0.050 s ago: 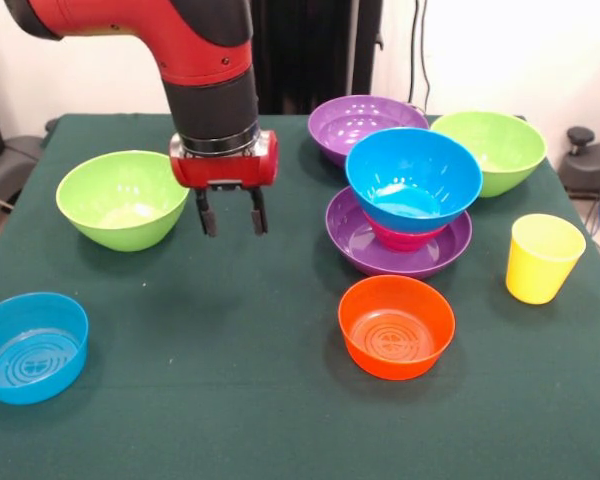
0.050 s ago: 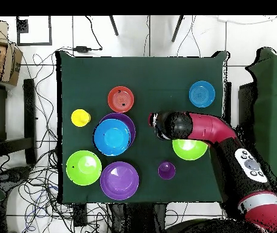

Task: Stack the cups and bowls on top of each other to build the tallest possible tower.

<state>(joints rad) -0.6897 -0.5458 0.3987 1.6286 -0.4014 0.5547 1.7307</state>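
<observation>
Gripper (image 1: 232, 213) hangs open; only overhead shows purple cup (image 2: 166, 170).

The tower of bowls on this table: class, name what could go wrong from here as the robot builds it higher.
1. The large blue bowl in the tower looks tilted on the small red-pink bowl, so added pieces might slide off.
2. The orange bowl and yellow cup stand close to the tower; the open gripper could knock it when reaching for them.

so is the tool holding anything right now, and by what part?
Nothing is held. The tool hangs open and empty above bare cloth, between the lime green bowl and the tower.
</observation>
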